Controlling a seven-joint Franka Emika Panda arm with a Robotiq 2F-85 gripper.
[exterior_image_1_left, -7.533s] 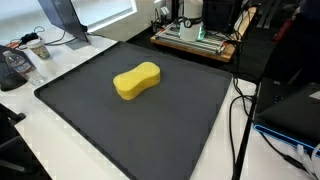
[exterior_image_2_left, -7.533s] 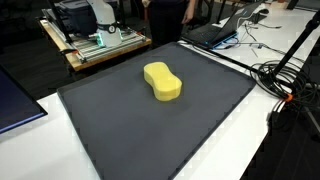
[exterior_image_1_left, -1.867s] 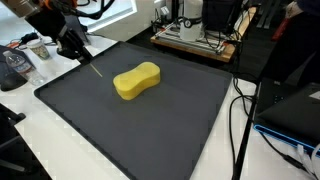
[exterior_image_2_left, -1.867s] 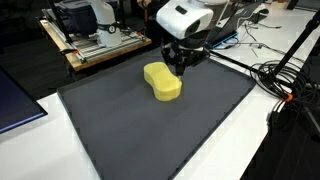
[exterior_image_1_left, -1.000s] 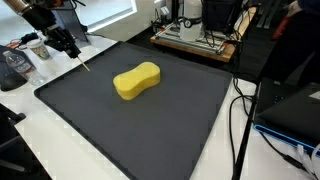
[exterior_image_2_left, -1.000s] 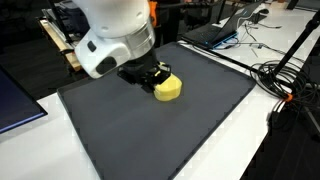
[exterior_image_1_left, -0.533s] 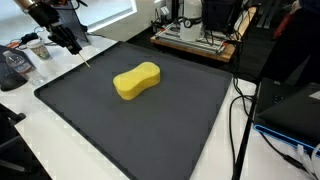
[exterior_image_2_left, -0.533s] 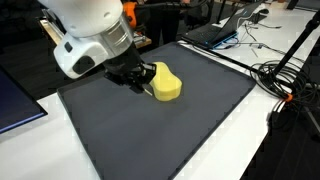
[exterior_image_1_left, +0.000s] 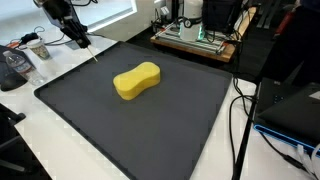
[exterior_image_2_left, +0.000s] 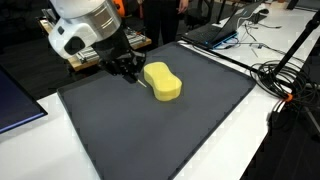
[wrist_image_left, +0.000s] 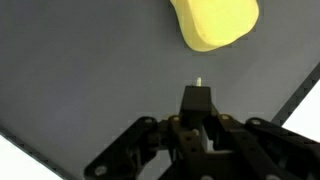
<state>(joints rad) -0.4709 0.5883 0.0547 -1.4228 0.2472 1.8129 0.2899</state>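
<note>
1. Over the left side of the dark mat (exterior_image_1_left: 150, 135), near its edge by the white table (exterior_image_1_left: 50, 130), the gripper (exterior_image_1_left: 79, 41) hangs tilted above the surface.
2. Jaws are clenched on a thin stick (exterior_image_1_left: 92, 55). It is pale and straight, held by its upper end, with the free end slanting down toward the mat. The tip does not touch the mat.
3. Wrist view: only the pale tip of the thin stick (wrist_image_left: 198, 83) shows, poking out past the closed fingers (wrist_image_left: 197, 100).
4. A yellow sponge (exterior_image_1_left: 137, 80) lies flat near the middle of the mat. It is peanut-shaped, with a narrower waist.
5. In an exterior view the sponge is apart from the gripper. From the opposite angle the gripper (exterior_image_2_left: 128, 68) looks just beside one end of it, probably from overlap. In the wrist view a strip of bare mat separates the stick tip from the sponge (wrist_image_left: 215, 22).
6. Handling, stick (judgement): very light and stiff along its length, but easy to bow or snap under a sideways push. It is thin and smooth, so it may pivot between the pads. With the hold at the top end, a long free length is left to wobble.
7. Handling, sponge (judgement): light, soft and yielding under a squeeze, neither slippery nor fragile. Best pinched across the waist.
8. A wooden-framed machine (exterior_image_1_left: 190, 35) stands beyond the mat's far edge, and cables (exterior_image_1_left: 240, 110) run beside it.
</note>
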